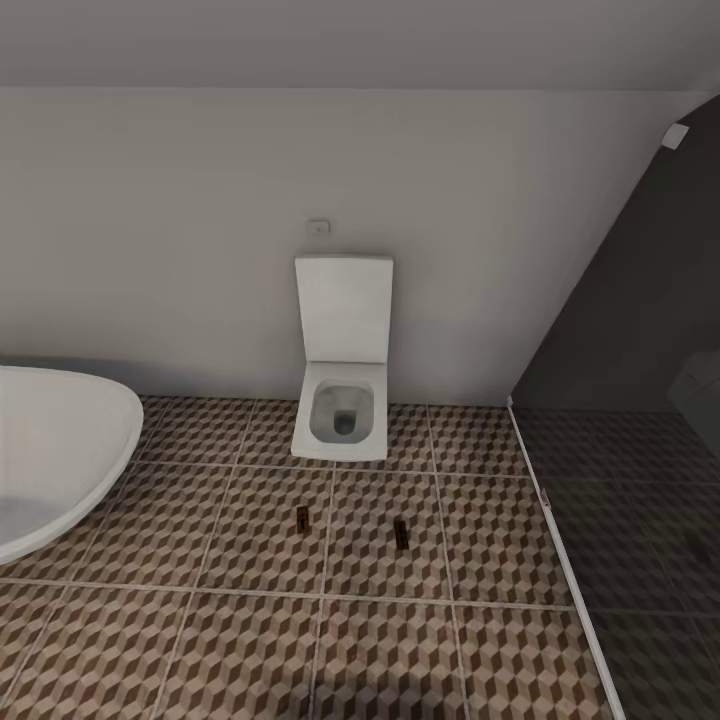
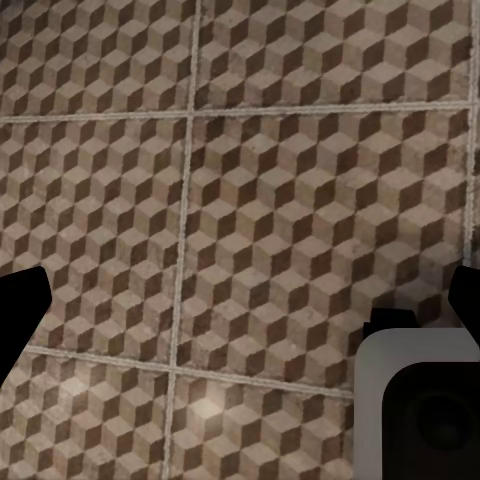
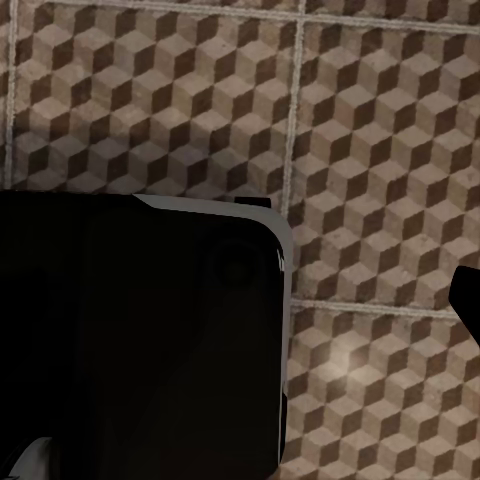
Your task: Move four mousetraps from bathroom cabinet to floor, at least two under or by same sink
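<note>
Two mousetraps [image 1: 301, 516] [image 1: 401, 532] lie flat on the bathroom floor [image 1: 250, 640] — apart, in front of the white toilet [image 1: 341, 400]; a white tub [image 1: 55, 450] curves nearby. Both wrist views face tiles — the left gripper's fingers are spread wide.

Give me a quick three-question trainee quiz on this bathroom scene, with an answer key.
1. How many mousetraps lie on the floor in the head view?
2. True or false: both mousetraps lie in front of the toilet.
3. Multiple choice: the white tub at the head view's left is A) touching a mousetrap, B) apart from both mousetraps, C) covering one.

Key: 1. Two. 2. True. 3. B.
</note>
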`<state>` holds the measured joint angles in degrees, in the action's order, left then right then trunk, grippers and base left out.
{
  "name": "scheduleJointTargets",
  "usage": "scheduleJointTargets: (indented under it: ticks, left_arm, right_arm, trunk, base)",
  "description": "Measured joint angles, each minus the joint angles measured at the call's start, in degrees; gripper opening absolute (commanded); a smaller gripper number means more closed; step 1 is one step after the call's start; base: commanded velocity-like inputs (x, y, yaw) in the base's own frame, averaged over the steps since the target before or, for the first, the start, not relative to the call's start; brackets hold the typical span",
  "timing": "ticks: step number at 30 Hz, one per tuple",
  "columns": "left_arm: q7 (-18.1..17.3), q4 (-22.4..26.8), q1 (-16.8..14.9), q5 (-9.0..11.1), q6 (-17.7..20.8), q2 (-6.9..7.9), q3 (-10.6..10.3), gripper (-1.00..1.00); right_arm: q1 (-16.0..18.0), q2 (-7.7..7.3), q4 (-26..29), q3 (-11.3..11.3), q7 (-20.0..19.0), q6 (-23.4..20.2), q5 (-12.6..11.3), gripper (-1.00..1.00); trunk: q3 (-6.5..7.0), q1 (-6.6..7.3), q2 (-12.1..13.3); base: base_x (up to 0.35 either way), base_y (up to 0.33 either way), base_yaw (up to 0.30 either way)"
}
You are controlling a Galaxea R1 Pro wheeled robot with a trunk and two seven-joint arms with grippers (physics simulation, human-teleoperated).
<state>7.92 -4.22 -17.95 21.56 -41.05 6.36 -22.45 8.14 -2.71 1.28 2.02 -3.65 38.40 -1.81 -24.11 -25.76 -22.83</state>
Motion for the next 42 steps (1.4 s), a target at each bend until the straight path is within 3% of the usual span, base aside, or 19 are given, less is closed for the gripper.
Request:
scheduleJointTargets:
  ticks: [42]
  left_arm:
    - [0.0,0.0,0.0,0.0,0.0,0.0,0.0,1.0]
  right_arm:
    - [0.0,0.0,0.01,0.01,0.0,0.0,0.0,1.0]
  trunk:
    - [0.0,0.0,0.0]
  base:
    - [0.0,0.0,0.0]
